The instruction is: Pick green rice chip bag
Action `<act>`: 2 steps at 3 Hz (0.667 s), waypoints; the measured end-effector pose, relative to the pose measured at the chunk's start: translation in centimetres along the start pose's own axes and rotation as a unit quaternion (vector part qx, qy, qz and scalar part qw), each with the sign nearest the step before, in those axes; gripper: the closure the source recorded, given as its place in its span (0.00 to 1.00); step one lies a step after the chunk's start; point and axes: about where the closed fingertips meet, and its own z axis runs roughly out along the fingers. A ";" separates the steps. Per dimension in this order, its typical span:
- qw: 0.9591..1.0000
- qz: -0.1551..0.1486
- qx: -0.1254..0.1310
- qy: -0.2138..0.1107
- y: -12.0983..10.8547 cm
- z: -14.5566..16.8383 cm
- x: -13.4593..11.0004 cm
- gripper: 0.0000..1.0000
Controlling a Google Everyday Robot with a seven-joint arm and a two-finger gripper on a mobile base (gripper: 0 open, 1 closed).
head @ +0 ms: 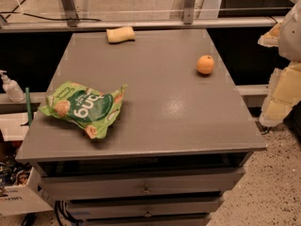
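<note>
The green rice chip bag (pixel 84 108) lies flat and crinkled on the grey cabinet top (pixel 160 93) near its left front edge, white lettering facing up. My gripper (pixel 278 74) hangs at the far right of the view, off the cabinet's right side, well apart from the bag and holding nothing that shows. Part of it is cut off by the picture's edge.
A small orange fruit (pixel 205 64) sits toward the right back of the top. A pale yellow sponge-like block (pixel 120 34) lies at the back edge. Drawers (pixel 141 187) run below the top. A white pump bottle (pixel 11 87) stands on a shelf at left.
</note>
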 end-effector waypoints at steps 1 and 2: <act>1.000 0.000 0.000 0.000 0.0 0.0 0.0 0.00; 1.000 0.003 -0.014 -0.022 -0.7 1.7 -0.5 0.00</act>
